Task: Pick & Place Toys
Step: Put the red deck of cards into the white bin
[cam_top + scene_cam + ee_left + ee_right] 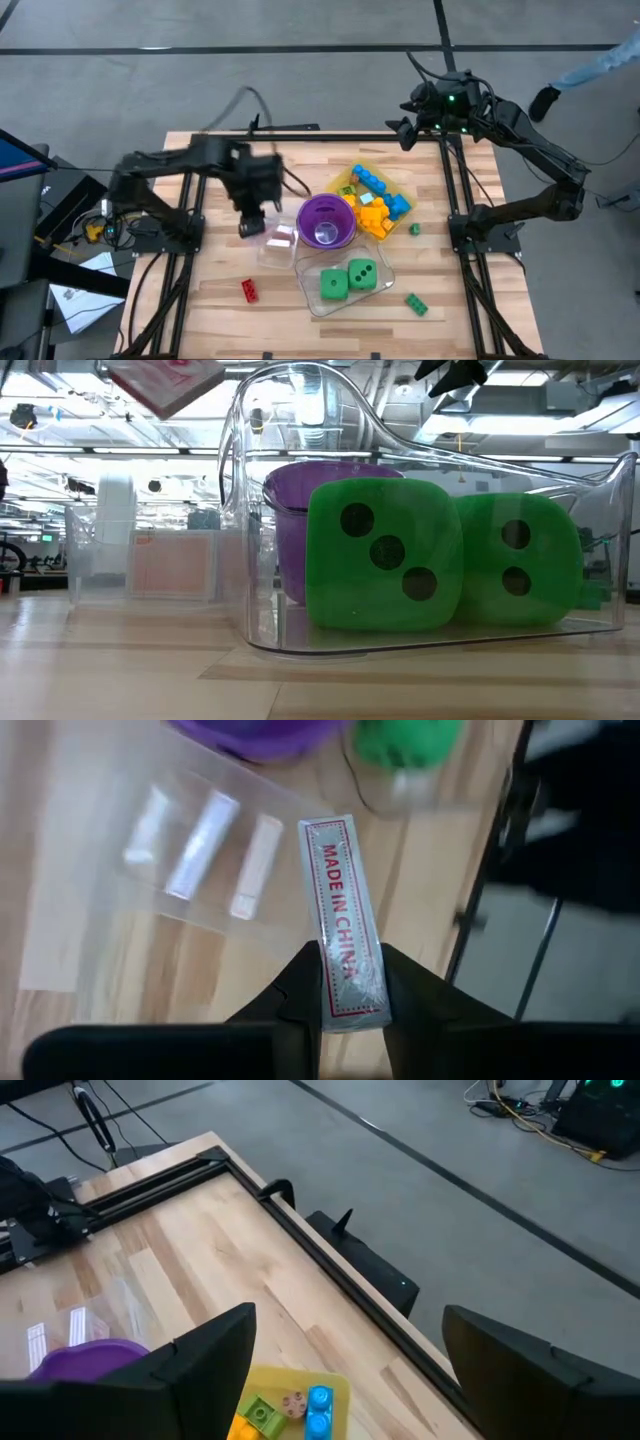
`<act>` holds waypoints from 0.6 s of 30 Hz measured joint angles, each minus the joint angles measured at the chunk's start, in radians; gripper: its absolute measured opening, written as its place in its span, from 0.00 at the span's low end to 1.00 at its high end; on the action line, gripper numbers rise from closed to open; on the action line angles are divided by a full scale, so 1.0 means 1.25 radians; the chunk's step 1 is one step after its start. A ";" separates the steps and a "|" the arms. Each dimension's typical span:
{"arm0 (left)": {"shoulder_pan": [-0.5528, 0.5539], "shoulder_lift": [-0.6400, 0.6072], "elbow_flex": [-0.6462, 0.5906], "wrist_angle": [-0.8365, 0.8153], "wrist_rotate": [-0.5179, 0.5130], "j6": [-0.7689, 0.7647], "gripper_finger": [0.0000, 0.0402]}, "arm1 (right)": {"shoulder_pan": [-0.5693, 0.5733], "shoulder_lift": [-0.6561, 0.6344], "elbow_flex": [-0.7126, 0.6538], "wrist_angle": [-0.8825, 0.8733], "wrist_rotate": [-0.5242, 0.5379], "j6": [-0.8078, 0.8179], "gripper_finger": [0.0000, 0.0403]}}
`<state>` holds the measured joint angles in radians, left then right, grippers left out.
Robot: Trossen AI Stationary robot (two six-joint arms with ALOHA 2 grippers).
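Observation:
My left gripper (250, 226) hangs over the table's left middle, shut on a slim white packet (342, 910) printed "MADE IN CHINA" in red. The packet also shows high up in the low view (165, 380). Under it stands a small clear tub (278, 246). Two green dotted dice (347, 279) sit in a larger clear tub (250, 560). Coloured bricks (375, 200) lie piled in a yellow tray (352, 176). A red brick (249, 290) and a green brick (416, 304) lie on the table. My right gripper (350, 1380) is open above the far right corner. My left gripper pinches the packet's near end (352, 1000) by its two broad faces, one finger (300, 990) on each side. The fingers slant down from above and lie in line with the packet's length. The packet sticks out past the fingertips, lifted clear above the small tub.
A purple round cup (327, 220) stands between the small tub and the yellow tray. A small green bit (414, 229) lies to the right of the tray. Black frame rails (455, 200) run along the table's sides. Bare wood lies at the near left.

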<state>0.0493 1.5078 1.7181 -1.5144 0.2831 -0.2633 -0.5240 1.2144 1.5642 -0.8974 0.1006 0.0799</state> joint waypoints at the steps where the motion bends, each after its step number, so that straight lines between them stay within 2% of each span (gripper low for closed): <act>1: -0.012 0.025 0.014 -0.018 0.003 0.019 0.16 | 0.000 0.000 0.000 0.000 0.000 0.000 0.77; 8: -0.053 0.166 0.081 -0.045 0.030 0.119 0.16 | 0.000 0.000 0.000 -0.007 -0.024 0.000 0.77; 18: -0.082 0.272 0.080 -0.045 0.021 0.171 0.16 | 0.006 -0.003 0.000 -0.035 -0.045 0.000 0.77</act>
<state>-0.0534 1.8479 1.8179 -1.5705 0.3091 -0.0502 -0.5167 1.2105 1.5642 -0.9413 0.0443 0.0794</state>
